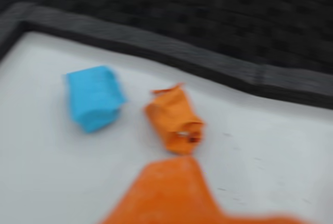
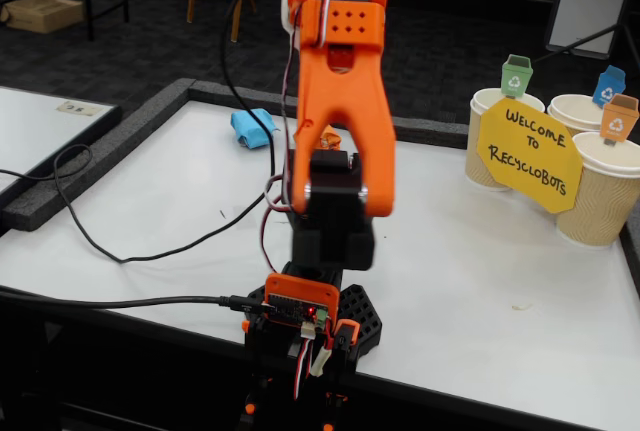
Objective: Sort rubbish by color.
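The wrist view is blurred. It shows a blue crumpled paper wad (image 1: 94, 98) lying on the white table, with an orange crumpled wad (image 1: 174, 121) just to its right. My orange gripper (image 1: 177, 193) enters from the bottom edge, its tip well above the table and not touching the orange wad. Only one orange finger shape shows, so its state is unclear. In the fixed view the blue wad (image 2: 252, 128) lies near the table's far edge. A sliver of the orange wad (image 2: 330, 137) peeks out beside the arm (image 2: 340, 101), which hides the gripper.
Three paper cups (image 2: 600, 201) stand at the right in the fixed view, with green (image 2: 517, 75), blue (image 2: 609, 84) and orange (image 2: 620, 118) bin tags and a yellow sign (image 2: 528, 156). A black raised border (image 1: 208, 60) rims the table. Cables (image 2: 120, 241) trail at the left.
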